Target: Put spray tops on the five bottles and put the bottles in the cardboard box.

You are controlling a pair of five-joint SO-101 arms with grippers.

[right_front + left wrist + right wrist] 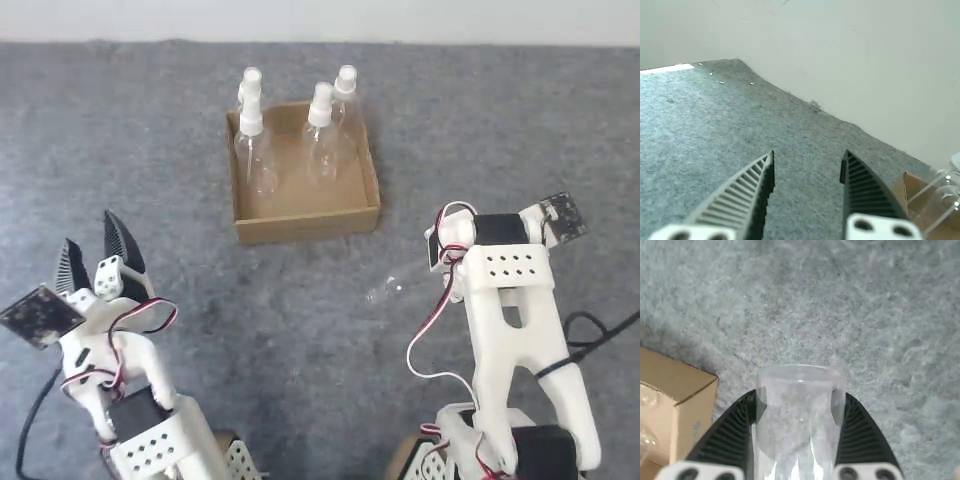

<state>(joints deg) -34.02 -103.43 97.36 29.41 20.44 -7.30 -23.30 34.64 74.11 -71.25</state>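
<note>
Since the right gripper (800,397) is clamped on the last bottle (797,385), low over the table just near and right of the box (305,222), the step in hand looks like carrying it in. Whether it wears a spray top I cannot tell; check that first. Four capped bottles (322,140) stand along the box's far side, so the near half looks free. I would lift above the near wall, swing left and far, right the bottle and lower it before letting go, keeping off the standing ones. The left gripper (90,230) hangs at near left, jaws apart, well away.
</note>
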